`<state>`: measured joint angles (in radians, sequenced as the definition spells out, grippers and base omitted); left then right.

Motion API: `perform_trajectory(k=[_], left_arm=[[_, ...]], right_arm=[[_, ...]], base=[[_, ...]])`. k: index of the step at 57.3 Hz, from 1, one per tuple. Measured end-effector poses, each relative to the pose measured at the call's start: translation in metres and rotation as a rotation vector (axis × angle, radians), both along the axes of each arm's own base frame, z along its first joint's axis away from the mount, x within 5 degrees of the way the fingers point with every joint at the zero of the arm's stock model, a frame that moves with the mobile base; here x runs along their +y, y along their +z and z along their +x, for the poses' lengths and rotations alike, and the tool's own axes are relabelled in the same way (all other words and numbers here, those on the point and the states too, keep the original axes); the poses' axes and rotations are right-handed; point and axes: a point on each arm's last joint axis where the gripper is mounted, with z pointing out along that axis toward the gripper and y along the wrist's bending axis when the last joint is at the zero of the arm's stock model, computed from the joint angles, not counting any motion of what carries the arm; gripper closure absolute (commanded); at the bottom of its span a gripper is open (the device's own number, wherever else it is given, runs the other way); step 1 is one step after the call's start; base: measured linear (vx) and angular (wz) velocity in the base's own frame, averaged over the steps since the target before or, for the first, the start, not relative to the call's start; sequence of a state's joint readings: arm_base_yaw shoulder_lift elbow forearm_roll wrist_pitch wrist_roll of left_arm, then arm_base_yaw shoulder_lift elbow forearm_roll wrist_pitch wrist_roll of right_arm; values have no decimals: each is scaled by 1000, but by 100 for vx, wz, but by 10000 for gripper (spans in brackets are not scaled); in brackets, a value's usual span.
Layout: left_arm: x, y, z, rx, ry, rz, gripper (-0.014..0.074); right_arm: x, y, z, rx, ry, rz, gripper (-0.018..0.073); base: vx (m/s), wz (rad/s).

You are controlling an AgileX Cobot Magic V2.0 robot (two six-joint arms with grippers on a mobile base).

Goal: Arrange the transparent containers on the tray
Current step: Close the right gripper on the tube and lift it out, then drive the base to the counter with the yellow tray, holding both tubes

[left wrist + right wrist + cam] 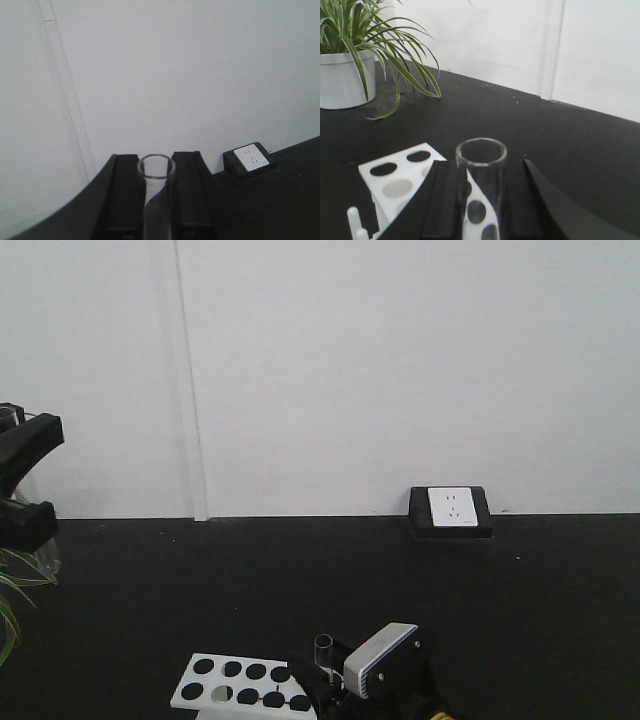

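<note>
My left jaws (156, 164) are clenched on the left test tube (158, 200). Both black pads press its glass sides, and its open rim stands just above their tips in the lower middle of the left wrist view. It is upright against the white wall, with a wall socket (249, 157) at the lower right. The tube's bottom is cut off by the frame, so I cannot tell what lies beneath it. In the front view this arm shows only as a dark shape cropped at the left edge.

My right jaws (484, 166) grasp the right test tube (481, 185), upright in the lower middle of the right wrist view. The left pad clearly touches it. The right pad blends into the black desk (545, 130), so contact there is hard to make out. Through and behind the glass lies the white holed rack (407, 170), its near end hidden by my jaws. A potted plant (350, 30) fills the upper left. In the front view this tube stands at the rack's right edge, along the bottom border.
</note>
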<state>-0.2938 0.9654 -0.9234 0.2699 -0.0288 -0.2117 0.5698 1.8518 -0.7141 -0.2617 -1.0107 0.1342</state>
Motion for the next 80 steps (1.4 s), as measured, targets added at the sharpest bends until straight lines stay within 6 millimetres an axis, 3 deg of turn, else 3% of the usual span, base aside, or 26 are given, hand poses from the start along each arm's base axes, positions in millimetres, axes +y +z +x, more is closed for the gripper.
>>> perform_trajectory(k=[10, 22, 33, 42, 61, 69, 80], left_arm=[[1, -3, 0, 27, 8, 8, 603], [1, -6, 1, 65, 18, 12, 603], [3, -16, 0, 204, 37, -40, 603], [6, -22, -9, 326, 45, -94, 603], [20, -18, -60, 274, 25, -107, 603], [24, -34, -80, 265, 8, -96, 603], [27, -43, -89, 245, 4, -94, 603]], right_arm=[[-4, 34, -4, -38, -12, -5, 572], [-17, 103, -19, -125, -45, 9, 572], [-46, 162, -55, -151, -100, 16, 572], [-73, 192, -88, -138, -156, -10, 572], [-115, 214, -138, -50, -243, -18, 572], [-121, 218, -148, -60, -250, -4, 572], [-122, 219, -149, -62, -251, -3, 571]], base=[[0, 0], [0, 0], [0, 0], [0, 0], [0, 0], [0, 0], [0, 0]])
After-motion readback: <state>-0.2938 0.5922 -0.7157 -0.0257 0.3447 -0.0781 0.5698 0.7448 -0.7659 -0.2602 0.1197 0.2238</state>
